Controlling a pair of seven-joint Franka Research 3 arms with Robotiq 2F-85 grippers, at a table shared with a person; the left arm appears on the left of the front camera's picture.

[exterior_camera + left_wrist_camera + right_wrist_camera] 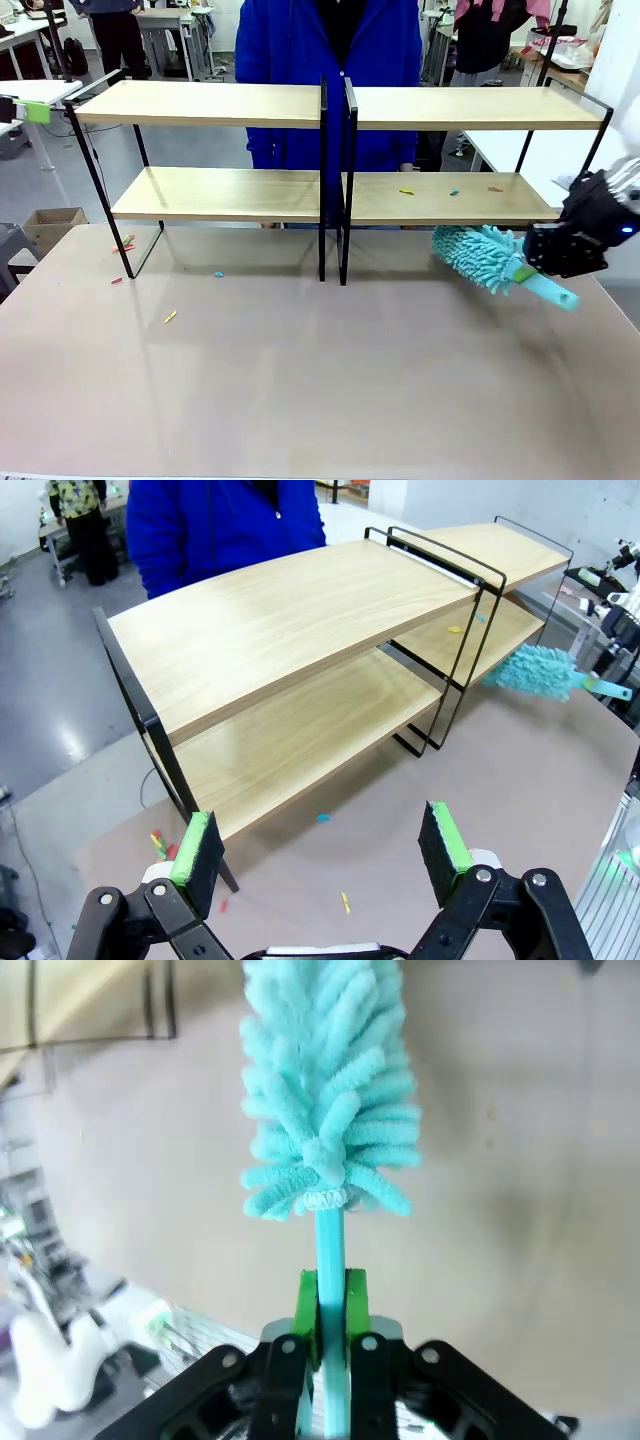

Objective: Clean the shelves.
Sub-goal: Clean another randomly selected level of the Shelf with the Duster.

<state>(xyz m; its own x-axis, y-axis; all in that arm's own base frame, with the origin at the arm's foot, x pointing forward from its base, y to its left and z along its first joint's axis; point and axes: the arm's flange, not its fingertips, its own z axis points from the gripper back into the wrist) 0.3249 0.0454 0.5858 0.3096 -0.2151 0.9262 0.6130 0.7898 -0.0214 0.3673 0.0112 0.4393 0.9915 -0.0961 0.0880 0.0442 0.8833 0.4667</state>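
Right claw [331, 1305] clamped on teal duster [482, 257] handle, head below lower board of shelves [340, 110], prob to sweep the scraps [406, 190] off. Left claw [320, 845] wide open w/ nothing in it, parked over the counter [320, 380].

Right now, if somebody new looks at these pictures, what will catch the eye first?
Probably the fluffy turquoise duster, low at the table's right side, its handle clamped in the right gripper. Next, the two wooden shelves side by side across the far edge, with a person in a blue coat behind them. Small coloured scraps lie on the table and the right lower board.
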